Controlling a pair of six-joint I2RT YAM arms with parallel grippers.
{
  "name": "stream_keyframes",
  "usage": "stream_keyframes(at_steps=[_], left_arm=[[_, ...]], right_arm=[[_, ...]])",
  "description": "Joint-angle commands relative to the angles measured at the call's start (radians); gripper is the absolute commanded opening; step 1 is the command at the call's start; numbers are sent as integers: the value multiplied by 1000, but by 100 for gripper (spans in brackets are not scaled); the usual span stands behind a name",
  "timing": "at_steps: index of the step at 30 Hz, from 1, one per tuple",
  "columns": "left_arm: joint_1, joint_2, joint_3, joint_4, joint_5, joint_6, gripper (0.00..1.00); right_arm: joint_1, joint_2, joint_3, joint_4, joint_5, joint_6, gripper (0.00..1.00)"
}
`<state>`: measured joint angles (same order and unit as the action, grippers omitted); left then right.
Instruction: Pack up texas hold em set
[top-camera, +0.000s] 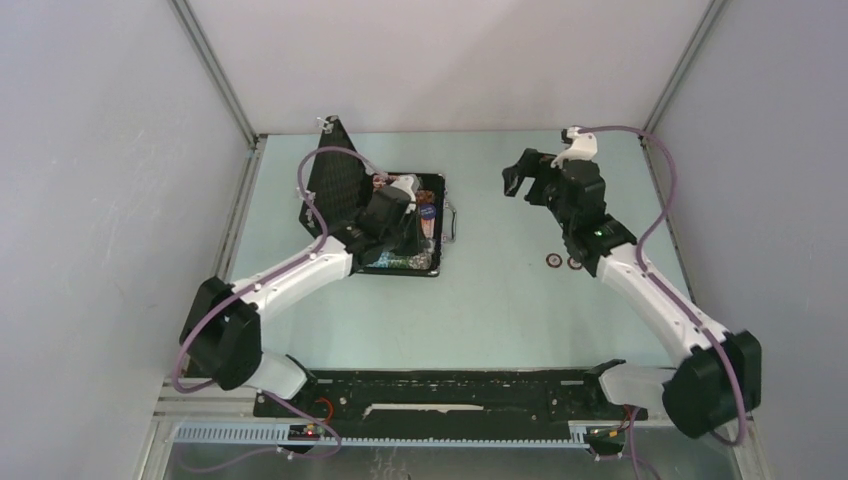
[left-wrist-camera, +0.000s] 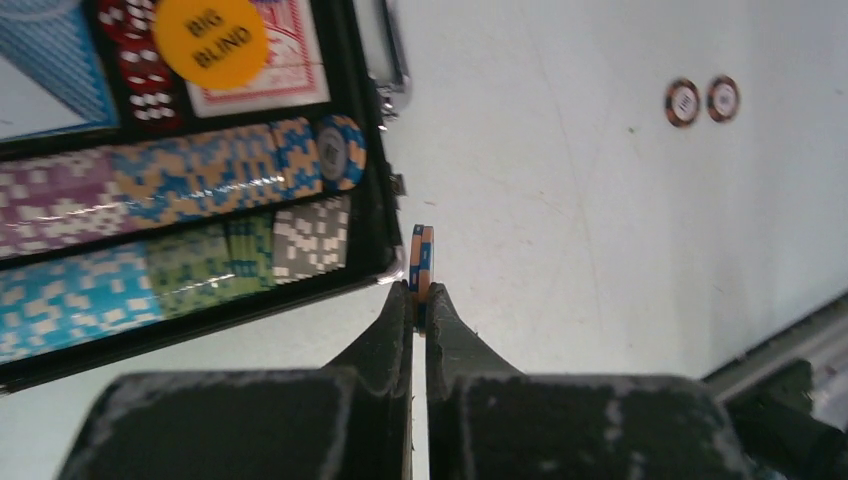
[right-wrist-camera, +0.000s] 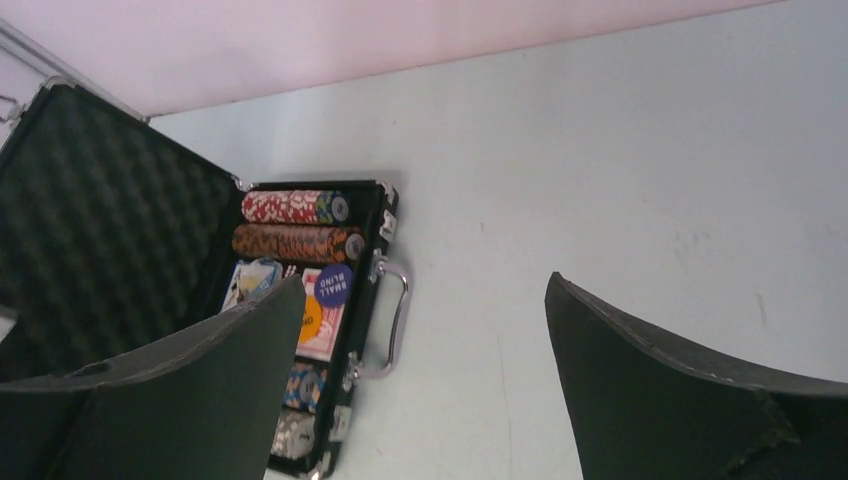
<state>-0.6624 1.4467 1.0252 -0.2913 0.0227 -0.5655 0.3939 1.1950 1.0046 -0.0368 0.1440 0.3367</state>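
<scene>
The black case (top-camera: 441, 235) lies open at the back left, its foam-lined lid (top-camera: 335, 180) upright. Rows of multicoloured chips (left-wrist-camera: 200, 180), a red-backed card deck (left-wrist-camera: 290, 60) and an orange BIG BLIND button (left-wrist-camera: 210, 40) fill it. A blue SMALL BLIND button (right-wrist-camera: 333, 285) shows in the right wrist view. My left gripper (left-wrist-camera: 421, 300) is shut on two blue-and-orange chips (left-wrist-camera: 422, 262), held on edge just past the case's near right corner. Two loose chips (top-camera: 553, 261) (top-camera: 575, 263) lie on the table. My right gripper (top-camera: 522, 178) hovers open and empty, right of the case.
The case's silver handle (right-wrist-camera: 392, 320) sticks out toward the right gripper. White walls close in the table on three sides. A black rail (top-camera: 450, 390) runs along the near edge between the arm bases.
</scene>
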Motion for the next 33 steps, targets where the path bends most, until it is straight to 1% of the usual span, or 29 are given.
stream_keyframes(at_steps=[1, 3, 4, 8, 13, 16, 21, 23, 27, 33], left_arm=[[-29, 59, 144, -118, -204, 73, 0], [-43, 85, 176, -133, -274, 91, 0], [-46, 97, 194, -141, -299, 97, 0], [-48, 181, 276, -173, -287, 113, 0], [-50, 231, 285, -164, -302, 97, 0], [-50, 267, 305, -161, -311, 99, 0], [-50, 326, 350, -167, -280, 109, 0], [-51, 341, 367, -173, -279, 107, 0], [-50, 395, 435, -249, -320, 101, 0], [-51, 424, 463, -280, -340, 92, 0]], right_arm=[[8, 76, -42, 283, 8, 30, 99], [7, 105, -87, 334, -6, -32, 100], [-2, 117, -94, 324, -11, -43, 100], [-50, 139, -95, 287, -115, -72, 99], [-60, 112, -118, 301, -192, -165, 99], [-85, 121, -143, 335, -242, -148, 99], [-104, 150, -143, 359, -317, -156, 98], [-104, 158, -143, 366, -333, -157, 98], [-104, 161, -142, 373, -359, -161, 97], [-104, 169, -143, 381, -371, -163, 97]])
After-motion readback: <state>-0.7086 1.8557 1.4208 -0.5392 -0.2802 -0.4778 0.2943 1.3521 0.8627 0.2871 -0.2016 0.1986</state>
